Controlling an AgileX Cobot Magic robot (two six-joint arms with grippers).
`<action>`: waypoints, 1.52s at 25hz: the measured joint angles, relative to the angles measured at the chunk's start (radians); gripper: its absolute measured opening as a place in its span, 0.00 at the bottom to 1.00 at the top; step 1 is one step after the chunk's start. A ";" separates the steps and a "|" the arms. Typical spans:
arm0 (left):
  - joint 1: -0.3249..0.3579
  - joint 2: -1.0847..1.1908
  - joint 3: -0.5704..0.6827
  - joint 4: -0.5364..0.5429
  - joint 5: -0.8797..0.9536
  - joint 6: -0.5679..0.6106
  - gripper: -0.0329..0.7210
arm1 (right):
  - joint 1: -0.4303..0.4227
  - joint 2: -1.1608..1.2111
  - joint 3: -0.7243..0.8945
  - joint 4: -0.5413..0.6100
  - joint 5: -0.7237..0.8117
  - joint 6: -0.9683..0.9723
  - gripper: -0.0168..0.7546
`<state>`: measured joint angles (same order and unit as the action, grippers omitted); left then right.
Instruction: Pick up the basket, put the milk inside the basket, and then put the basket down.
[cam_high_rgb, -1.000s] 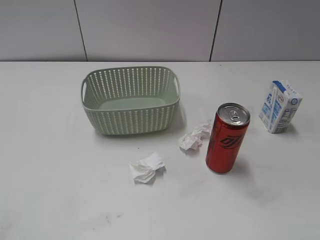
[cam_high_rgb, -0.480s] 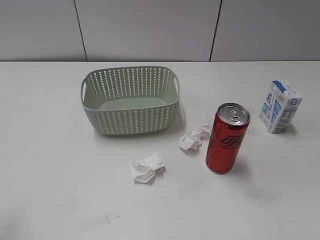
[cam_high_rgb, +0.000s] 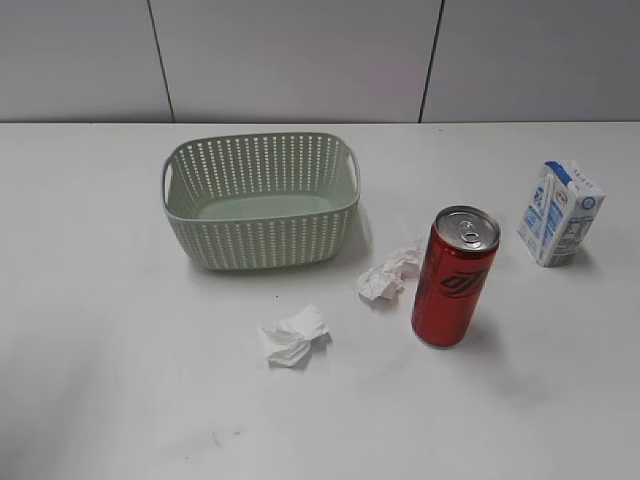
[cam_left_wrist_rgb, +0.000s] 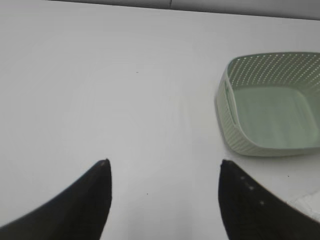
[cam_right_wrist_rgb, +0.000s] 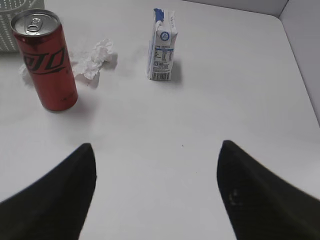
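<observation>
One basket (cam_high_rgb: 262, 200): sage-green plastic, slotted walls, rounded corners, two cut-out handles, standing on the white table (cam_high_rgb: 120, 340) left of centre. One milk (cam_high_rgb: 560, 213): small white-and-blue flat-topped carton, upright at far right. One red can (cam_high_rgb: 455, 276), smooth metal. Two crumpled tissues (cam_high_rgb: 293, 336). Left gripper (cam_left_wrist_rgb: 165, 165) and right gripper (cam_right_wrist_rgb: 156, 150): dark fingers spread wide, holding nothing.
</observation>
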<state>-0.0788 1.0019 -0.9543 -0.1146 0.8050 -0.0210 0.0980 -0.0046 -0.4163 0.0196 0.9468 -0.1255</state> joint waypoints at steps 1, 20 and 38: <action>0.000 0.041 -0.027 -0.004 0.000 0.003 0.72 | 0.000 0.000 0.000 0.000 0.000 0.000 0.79; -0.110 0.567 -0.328 -0.038 0.073 0.006 0.72 | 0.000 0.000 0.000 0.001 -0.001 0.000 0.79; -0.256 0.913 -0.588 0.045 0.139 -0.177 0.72 | 0.000 0.000 0.000 0.001 -0.001 0.000 0.79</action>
<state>-0.3348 1.9148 -1.5418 -0.0696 0.9438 -0.1980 0.0980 -0.0046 -0.4163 0.0204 0.9460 -0.1254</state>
